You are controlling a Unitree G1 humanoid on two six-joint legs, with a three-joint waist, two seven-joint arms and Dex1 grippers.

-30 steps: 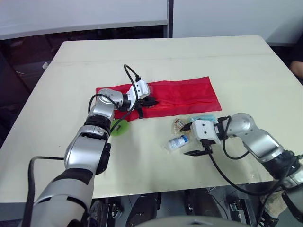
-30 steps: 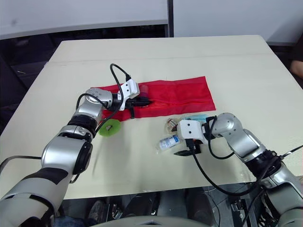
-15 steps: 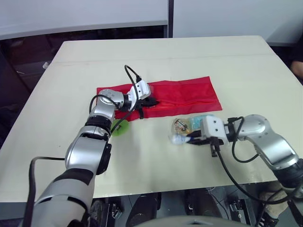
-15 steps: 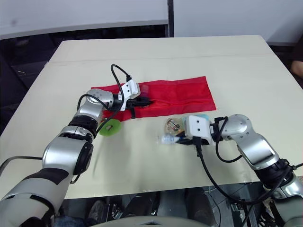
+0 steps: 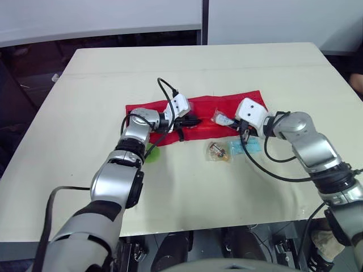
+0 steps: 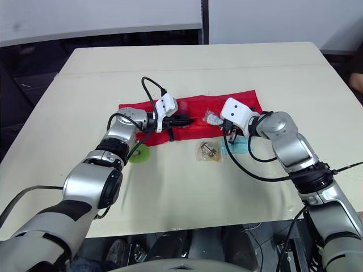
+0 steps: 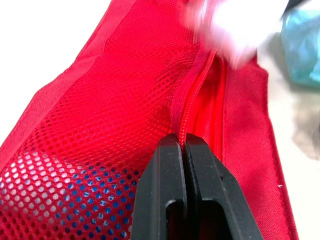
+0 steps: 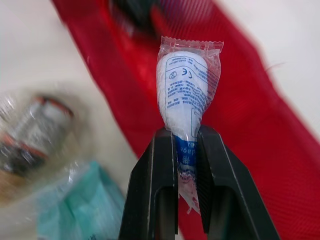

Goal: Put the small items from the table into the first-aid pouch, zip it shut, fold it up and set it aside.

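The red mesh first-aid pouch (image 5: 227,107) lies flat across the middle of the table. My left gripper (image 5: 194,120) is shut on the pouch's zipper edge (image 7: 187,107), where the opening gapes a little. My right gripper (image 8: 182,137) is shut on a small white bandage roll (image 8: 186,90) in clear wrap. It holds the roll (image 5: 220,119) just above the pouch, close to the left gripper. A clear packet (image 5: 218,151) and a teal packet (image 5: 250,146) lie on the table in front of the pouch.
A small green item (image 5: 152,152) lies on the table beside my left forearm. Black cables hang from both wrists over the pouch area. The cream table (image 5: 187,68) stretches bare behind the pouch, and its front edge is near.
My right gripper closed on the bandage roll, lifted it off the table and carried it up and back to the pouch. The left gripper kept its hold on the pouch.
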